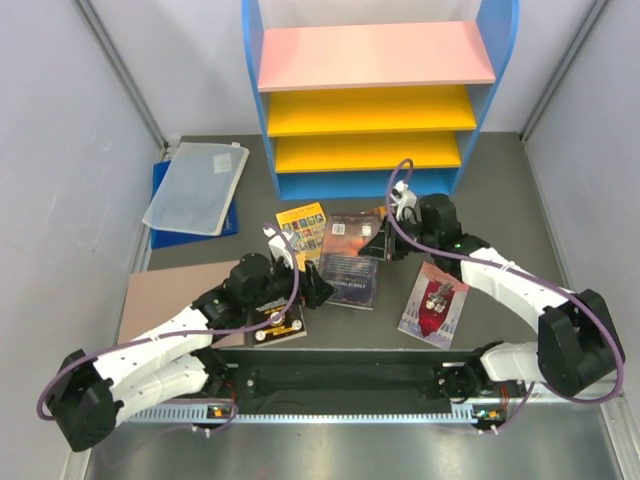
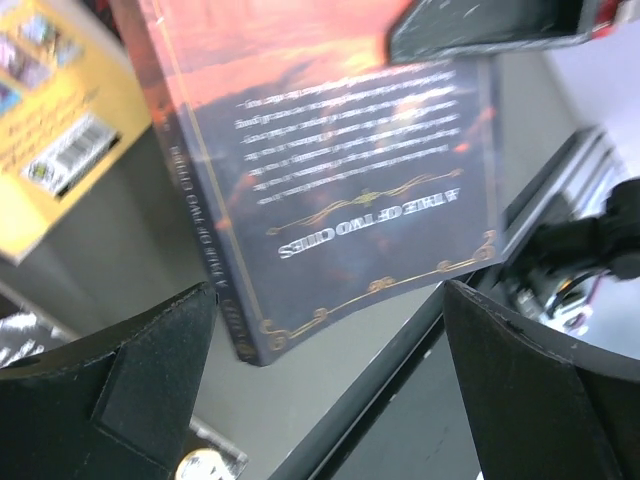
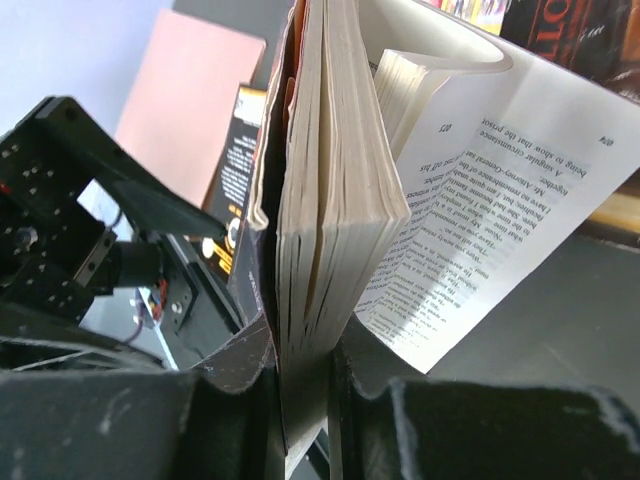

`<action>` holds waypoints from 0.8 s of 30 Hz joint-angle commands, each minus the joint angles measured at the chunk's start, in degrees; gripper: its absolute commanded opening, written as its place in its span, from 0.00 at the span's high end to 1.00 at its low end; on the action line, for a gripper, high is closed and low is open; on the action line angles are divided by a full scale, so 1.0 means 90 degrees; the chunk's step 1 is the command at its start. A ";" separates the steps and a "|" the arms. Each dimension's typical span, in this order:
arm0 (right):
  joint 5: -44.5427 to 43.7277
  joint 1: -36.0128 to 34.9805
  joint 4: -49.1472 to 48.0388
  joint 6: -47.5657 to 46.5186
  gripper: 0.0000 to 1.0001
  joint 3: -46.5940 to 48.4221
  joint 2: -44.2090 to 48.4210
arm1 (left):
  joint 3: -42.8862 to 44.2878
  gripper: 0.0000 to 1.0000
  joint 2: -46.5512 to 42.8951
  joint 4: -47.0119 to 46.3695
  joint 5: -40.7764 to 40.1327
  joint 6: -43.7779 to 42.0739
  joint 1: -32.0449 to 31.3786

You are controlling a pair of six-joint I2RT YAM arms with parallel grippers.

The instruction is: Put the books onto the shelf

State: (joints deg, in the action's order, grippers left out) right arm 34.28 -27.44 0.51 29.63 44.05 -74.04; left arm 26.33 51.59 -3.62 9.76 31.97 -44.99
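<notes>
Books lie spread over the grey table (image 1: 500, 200) at the centre of the top view, all in front of the shelf (image 1: 375, 55).

Position against the grippers, left to right:
- The black book (image 1: 281, 322) with a gold emblem lies flat at the lower left of the left gripper (image 1: 318, 290), partly under that arm.
- The yellow book (image 1: 302, 224) lies flat just above the same gripper.
- The left gripper stands fully spread and holds nothing. In its wrist view the pads (image 2: 150, 390) flank the lower edge of the sunset book (image 2: 340, 180) without touching it.
- The sunset book (image 1: 349, 268) sits mid-frame between both grippers.
- The right gripper (image 1: 380, 243) is at its upper right edge, nearly closed and clamped on it. Its wrist view shows the fingers (image 3: 235, 370) pinching the cover and page block, with the book on edge.
- The dark book (image 3: 570, 25) with red lettering shows at the upper right of that view.
- The pale book (image 1: 433, 303) with a dark-red figure lies flat at the right, apart from the gripper.

Materials: the books are thin paperbacks with glossy covers. The sunset book's back cover carries gold scrollwork. Its pages are cream, and one printed leaf splays to the right. The gripper pads are matte black.

Holders: the shelf has blue sides, a pink top board and two yellow boards. At the upper left a translucent folder (image 1: 197, 187) rests on a blue board (image 1: 160, 185). A brown cardboard sheet (image 1: 160, 300) lies flat at the lower left.
</notes>
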 commanded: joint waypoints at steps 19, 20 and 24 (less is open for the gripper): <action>0.0567 0.0315 -0.1794 0.0740 1.00 0.0643 0.0229 | -0.0327 0.01 -0.0605 -0.0370 -0.1914 0.1047 -0.0020; 0.0517 0.0324 -0.1921 0.0819 1.00 0.0584 0.0219 | -0.0357 0.01 -0.0625 -0.0399 -0.1914 0.1116 -0.0011; 0.0526 0.0324 -0.2575 0.1209 1.00 0.0467 0.0073 | -0.0532 0.01 -0.0450 -0.1041 -0.1710 0.1321 -0.0020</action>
State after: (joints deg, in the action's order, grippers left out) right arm 37.36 -25.19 -8.03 35.68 45.39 -74.63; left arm 23.20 46.72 -7.29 -5.34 40.69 -44.99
